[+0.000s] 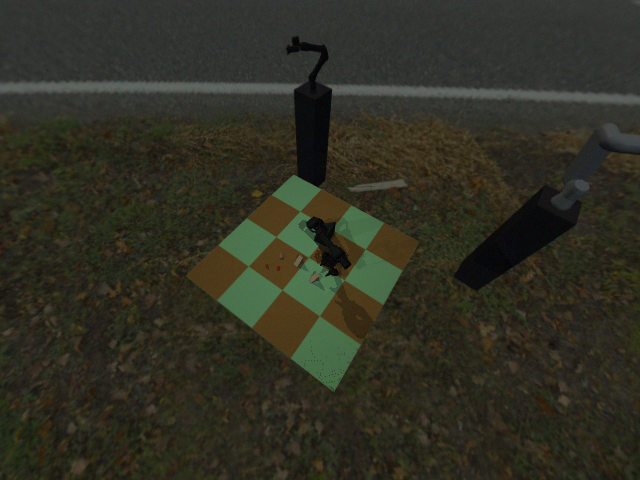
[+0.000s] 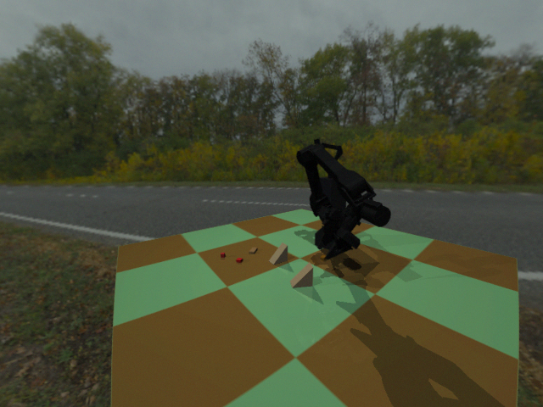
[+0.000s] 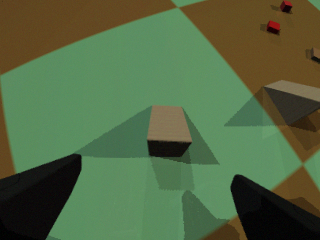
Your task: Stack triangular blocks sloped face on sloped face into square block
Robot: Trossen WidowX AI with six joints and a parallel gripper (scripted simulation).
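You are holding the gripper wide, with nothing between its fingers. In the wrist view, the nearer triangular block is lying at 12 o'clock, beyond the fingertips and roughly centred between their lines. Its visible pale face is running mostly 12 to 6, so your jaws are standing to close across the narrower width, if you are choosing this block to lift. From above, it is sitting at about 8 o'clock from the jaws, apart from them on the checkered table. The other triangular block is resting at about 2 o'clock in the wrist view, well outside your closing path. You are probably needing a forward approach before closing.
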